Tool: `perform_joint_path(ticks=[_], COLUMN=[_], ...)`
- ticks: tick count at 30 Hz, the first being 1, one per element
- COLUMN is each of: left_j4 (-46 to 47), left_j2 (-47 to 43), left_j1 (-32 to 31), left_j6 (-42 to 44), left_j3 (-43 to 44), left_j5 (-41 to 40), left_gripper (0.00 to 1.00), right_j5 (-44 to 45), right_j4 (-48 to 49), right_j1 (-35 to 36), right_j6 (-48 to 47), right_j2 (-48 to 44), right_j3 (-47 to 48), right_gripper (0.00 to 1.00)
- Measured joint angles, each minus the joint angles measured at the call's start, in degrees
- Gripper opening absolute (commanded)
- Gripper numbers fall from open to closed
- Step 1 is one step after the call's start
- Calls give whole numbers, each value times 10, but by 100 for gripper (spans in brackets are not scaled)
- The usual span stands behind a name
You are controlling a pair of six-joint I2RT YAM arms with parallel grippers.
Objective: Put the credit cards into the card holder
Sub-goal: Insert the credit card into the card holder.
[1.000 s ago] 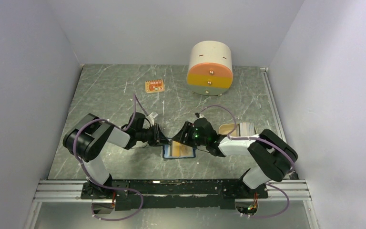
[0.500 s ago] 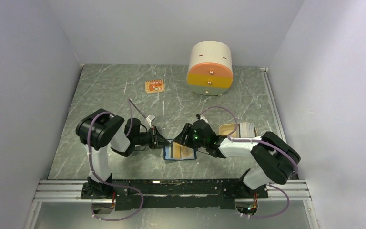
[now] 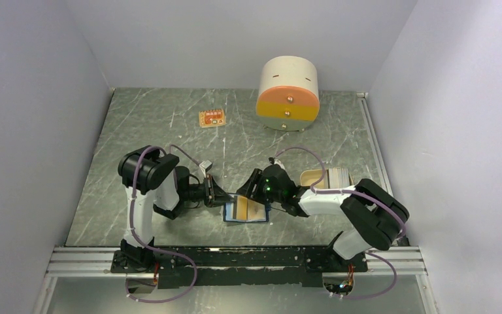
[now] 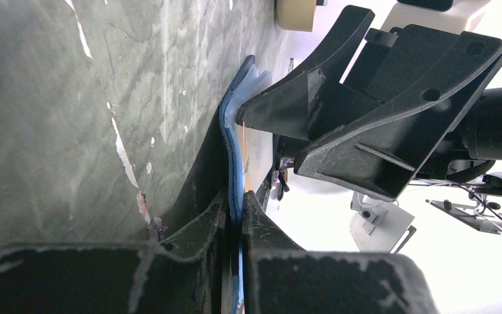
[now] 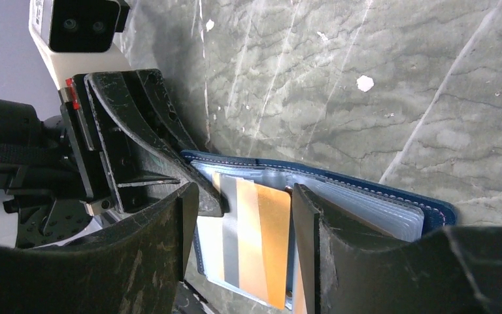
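The navy card holder (image 3: 244,211) lies open on the table, its light blue inside and clear sleeves facing up. A tan credit card (image 3: 251,208) with a grey stripe lies on its open sleeves, also seen in the right wrist view (image 5: 261,242). My left gripper (image 3: 220,195) is shut on the holder's left flap (image 4: 234,157); the fingers pinch the blue edge (image 4: 235,203). My right gripper (image 3: 251,191) is open, its fingers standing either side of the card (image 5: 242,196). More tan cards (image 3: 334,176) sit at the right.
A cream-and-orange round drawer unit (image 3: 288,95) stands at the back. A small orange tag (image 3: 212,118) lies at the back left. A beige dish (image 3: 312,178) sits beside the spare cards, behind my right arm. Walls enclose the table on three sides.
My left arm's shoulder and elbow have swung right towards the centre while its gripper stayed on the holder's left flap. The right gripper has hardly moved.
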Motion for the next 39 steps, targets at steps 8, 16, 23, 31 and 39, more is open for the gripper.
perform_joint_path(ticks=[8,16,23,31,39], left_j4=[1,-3,-8,-55,-71], left_j2=[1,-2,-5,-45,-59], left_j1=[1,1,1,1,1], left_j6=[6,15,24,56,65], left_j3=[0,0,-2,-8,-9], left_j5=[5,5,0,-32,-40], left_gripper=[24,30,26,31,31], right_j5=[-4,-9,-5,8,14], right_j4=[35,38,-6,-70,-65], right_j1=[4,10,21,41,50], right_j6=[12,13,21,21,23], right_j2=[8,9,5,-25,-26], right_j3=[-11,-12,3,15,15], right_gripper=[58,58,58,58,58])
